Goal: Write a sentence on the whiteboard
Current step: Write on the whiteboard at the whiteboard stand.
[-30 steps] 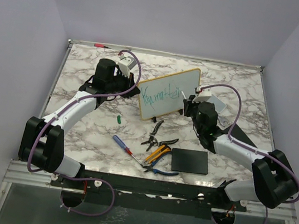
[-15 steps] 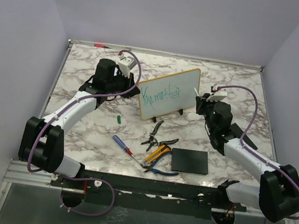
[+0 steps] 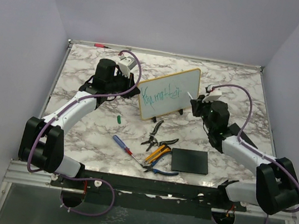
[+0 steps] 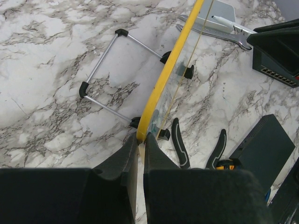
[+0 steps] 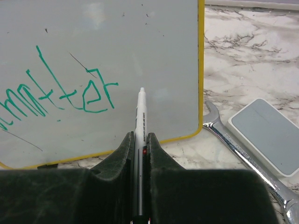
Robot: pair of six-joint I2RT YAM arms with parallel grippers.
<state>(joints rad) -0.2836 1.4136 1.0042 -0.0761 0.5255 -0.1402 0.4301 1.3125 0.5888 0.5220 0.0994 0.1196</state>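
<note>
1. The small rectangular whiteboard (image 3: 176, 85) with a thin yellow frame stands propped on its lower edge. It sits toward the far middle of the grey-veined white marble bench (image 3: 238, 83), between the two arms.
2. The sentence (image 3: 162, 96), one line of teal-green handwritten scrawl, runs across the white surface from near the board's left edge to past its middle. The right part of the surface is blank.
3. The left hand (image 4: 140, 140) has its jaws drawn narrow and pinches the yellow frame at the board's upper left corner, one finger on each face.
4. In the left wrist view, the thin wire stand (image 4: 101, 60) with small black feet reaches out behind the board onto the bench.
5. The right hand (image 5: 139, 136) is clamped on a white-barrelled marker (image 5: 139, 112) that points at the board.
6. The marker's tip sits just right of the last green letter, over the blank white. I cannot tell whether it touches the surface.
7. To the right of the board, a silver open-ended wrench (image 5: 233, 142) lies on the bench, just beside a flat grey-blue block (image 5: 266, 133).
8. Nearer the arm bases lies a cluster of pliers (image 3: 157, 154) with black, orange and blue handles.
9. A screwdriver (image 3: 122, 143) with a blue and red handle lies to their left, and a flat black rectangular pad (image 3: 189, 161) to their right.
10. A small green cap-like piece (image 3: 119, 118) lies alone, near the board's left corner.
</note>
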